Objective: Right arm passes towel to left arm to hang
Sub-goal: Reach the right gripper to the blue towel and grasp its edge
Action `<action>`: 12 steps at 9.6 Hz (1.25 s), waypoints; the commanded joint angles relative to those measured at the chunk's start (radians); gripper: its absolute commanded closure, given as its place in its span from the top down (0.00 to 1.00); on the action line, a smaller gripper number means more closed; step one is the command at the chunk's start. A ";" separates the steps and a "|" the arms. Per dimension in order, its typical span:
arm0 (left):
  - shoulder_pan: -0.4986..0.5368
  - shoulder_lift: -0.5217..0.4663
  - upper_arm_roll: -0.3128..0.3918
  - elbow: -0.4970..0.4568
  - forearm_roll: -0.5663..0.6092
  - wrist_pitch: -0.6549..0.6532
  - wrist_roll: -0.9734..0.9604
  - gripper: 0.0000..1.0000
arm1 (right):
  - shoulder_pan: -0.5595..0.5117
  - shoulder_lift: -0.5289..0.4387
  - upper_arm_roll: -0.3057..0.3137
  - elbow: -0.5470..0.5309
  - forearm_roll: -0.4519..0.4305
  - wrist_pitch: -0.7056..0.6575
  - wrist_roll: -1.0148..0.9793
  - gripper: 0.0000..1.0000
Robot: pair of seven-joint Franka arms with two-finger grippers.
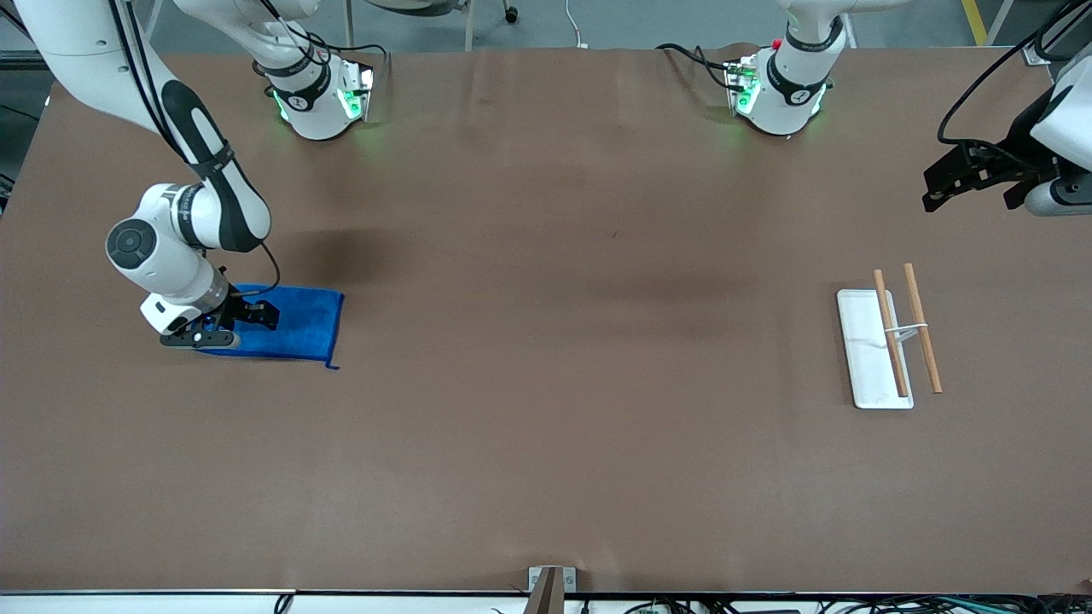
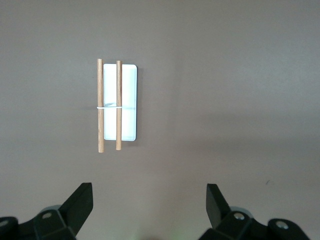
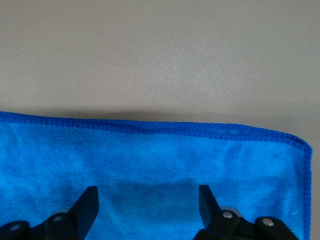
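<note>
The bright blue towel [image 1: 299, 324] lies flat on the brown table toward the right arm's end, its thread loop [image 1: 331, 366] at the corner nearest the front camera. My right gripper [image 1: 230, 327] is low over the towel, open, one finger to each side of a patch of cloth. The right wrist view shows the towel [image 3: 150, 155] filling the space under the open right gripper [image 3: 147, 200], with its hemmed edge [image 3: 150, 127] ahead. My left gripper [image 1: 972, 192] hangs open and empty in the air over the left arm's end of the table and also shows in the left wrist view [image 2: 150, 200].
A hanging rack lies toward the left arm's end: a white flat base [image 1: 863, 358] with two wooden rods [image 1: 923, 328] joined by a thin white crosspiece. It shows in the left wrist view too [image 2: 127, 102]. A small bracket [image 1: 550, 584] sits at the table's front edge.
</note>
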 commanded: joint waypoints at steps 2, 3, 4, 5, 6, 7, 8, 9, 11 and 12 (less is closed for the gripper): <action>0.000 0.021 -0.003 -0.001 -0.003 -0.013 -0.006 1.00 | -0.006 0.015 0.007 -0.022 -0.003 0.024 -0.003 0.24; 0.000 0.021 -0.003 -0.001 -0.003 -0.013 -0.006 1.00 | -0.006 0.012 0.007 -0.021 0.000 0.013 0.010 0.02; 0.000 0.021 -0.003 -0.001 -0.003 -0.013 -0.006 1.00 | -0.003 -0.004 0.009 -0.013 0.003 -0.040 0.022 0.00; -0.001 0.021 -0.001 -0.001 -0.003 -0.013 -0.006 1.00 | -0.001 -0.045 0.012 0.014 0.009 -0.132 0.025 0.00; 0.000 0.021 -0.003 -0.001 -0.003 -0.013 -0.006 1.00 | 0.002 -0.074 0.013 0.048 0.009 -0.216 0.024 0.00; -0.001 0.021 -0.003 -0.001 -0.003 -0.013 -0.006 1.00 | 0.011 -0.109 0.013 0.089 0.009 -0.307 0.024 0.00; 0.000 0.021 -0.003 -0.001 -0.003 -0.013 -0.006 1.00 | 0.022 -0.134 0.015 0.147 0.009 -0.406 0.027 0.00; -0.001 0.021 -0.003 -0.001 -0.004 -0.013 -0.006 1.00 | 0.022 -0.145 0.042 0.219 0.009 -0.514 0.034 0.00; 0.000 0.021 -0.003 -0.001 -0.004 -0.013 -0.006 1.00 | 0.023 -0.159 0.093 0.348 0.011 -0.661 0.080 0.00; 0.002 0.023 -0.003 -0.001 -0.004 -0.013 -0.004 1.00 | 0.023 -0.159 0.146 0.397 0.011 -0.697 0.127 0.00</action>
